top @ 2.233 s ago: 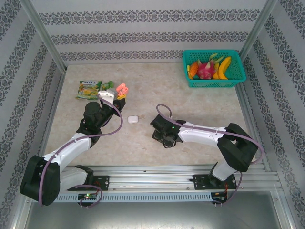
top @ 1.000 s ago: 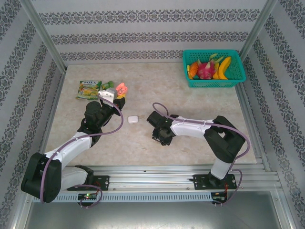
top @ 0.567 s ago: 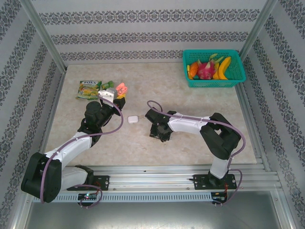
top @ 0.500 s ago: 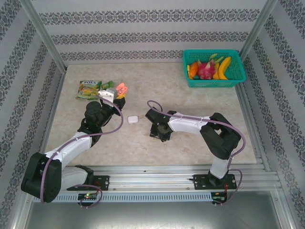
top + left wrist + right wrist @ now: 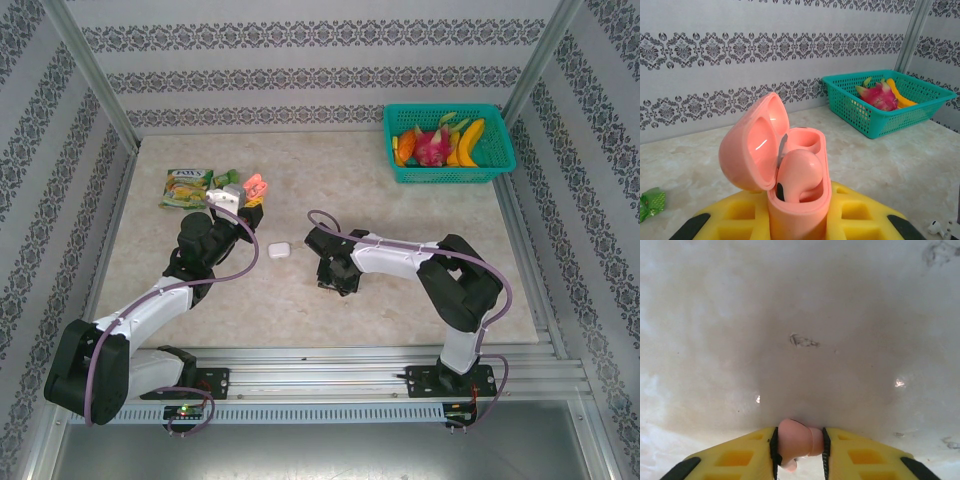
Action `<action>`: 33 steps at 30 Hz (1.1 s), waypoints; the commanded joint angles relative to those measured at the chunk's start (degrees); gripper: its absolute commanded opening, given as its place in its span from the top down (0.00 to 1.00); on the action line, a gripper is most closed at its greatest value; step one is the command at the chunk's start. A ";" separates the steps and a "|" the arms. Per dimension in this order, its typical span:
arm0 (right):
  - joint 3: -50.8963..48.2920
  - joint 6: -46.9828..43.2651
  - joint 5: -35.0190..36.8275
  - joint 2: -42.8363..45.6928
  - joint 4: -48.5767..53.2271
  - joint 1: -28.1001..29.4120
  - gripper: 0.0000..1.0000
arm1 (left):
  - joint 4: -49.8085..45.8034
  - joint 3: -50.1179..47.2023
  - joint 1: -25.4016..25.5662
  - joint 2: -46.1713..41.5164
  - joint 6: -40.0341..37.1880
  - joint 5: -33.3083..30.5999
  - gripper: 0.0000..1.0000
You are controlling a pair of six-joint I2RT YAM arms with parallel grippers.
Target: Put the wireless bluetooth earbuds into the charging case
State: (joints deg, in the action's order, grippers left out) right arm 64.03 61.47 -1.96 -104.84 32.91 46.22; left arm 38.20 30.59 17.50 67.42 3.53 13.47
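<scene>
Earbud [image 5: 795, 437] pinched in right gripper [image 5: 799, 444], right of charging case [image 5: 752, 150]; left gripper [image 5: 800, 217] clamps case, lid open, for insertion.

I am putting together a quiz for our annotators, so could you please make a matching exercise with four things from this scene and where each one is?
Things:
1. pink charging case
2. pink earbud
3. white case
4. teal basket

Places:
A. clamped in the right gripper
B. far right corner, holding fruit
C. lying on the table between the two arms
D. held in the left gripper, lid open

Pairs: 1-D, 2-A, 3-C, 4-B
</scene>
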 commanded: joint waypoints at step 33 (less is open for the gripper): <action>-7.52 -24.10 -23.50 30.21 -42.15 -16.87 0.74 | -3.47 5.34 -0.71 2.63 1.20 29.09 1.00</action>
State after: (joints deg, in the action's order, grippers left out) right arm 53.39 39.57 -18.81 -76.29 -3.77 29.56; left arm 33.82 33.23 17.50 69.10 3.60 36.14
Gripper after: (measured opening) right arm 0.265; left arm 0.218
